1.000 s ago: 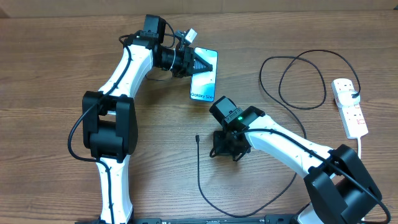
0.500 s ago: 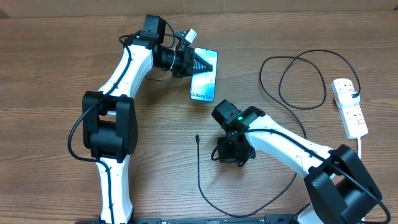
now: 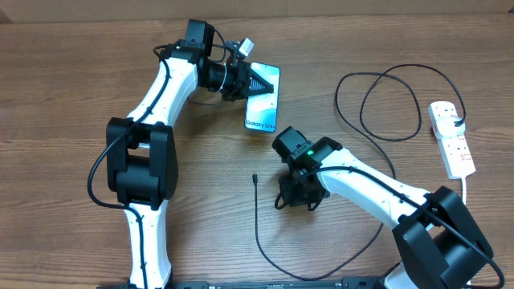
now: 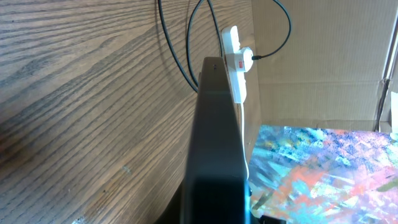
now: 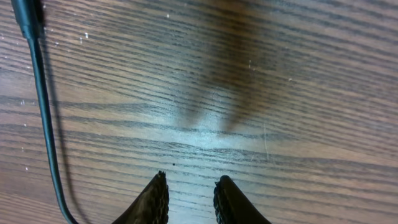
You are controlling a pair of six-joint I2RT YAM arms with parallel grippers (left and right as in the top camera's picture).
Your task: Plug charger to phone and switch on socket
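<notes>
Left hand (image 3: 255,81) is clenched on the phone (image 3: 265,104), gripping its far end, and the wrist view has the dark frame edge-on right up the middle. Long axis of the phone runs far to near with a slight slant, lit screen up, its text at the near end. Moving right, the charger (image 3: 255,217) lies on the tabletop (image 3: 64,80), its plug tip pointing away toward the phone, well apart from it. Right hand (image 3: 295,195) hovers just beside that tip, fingers slightly parted and grasping nothing, bare wood between them. Further right the cable loops widely. At the far right lies the socket (image 3: 452,138), long axis far to near.
</notes>
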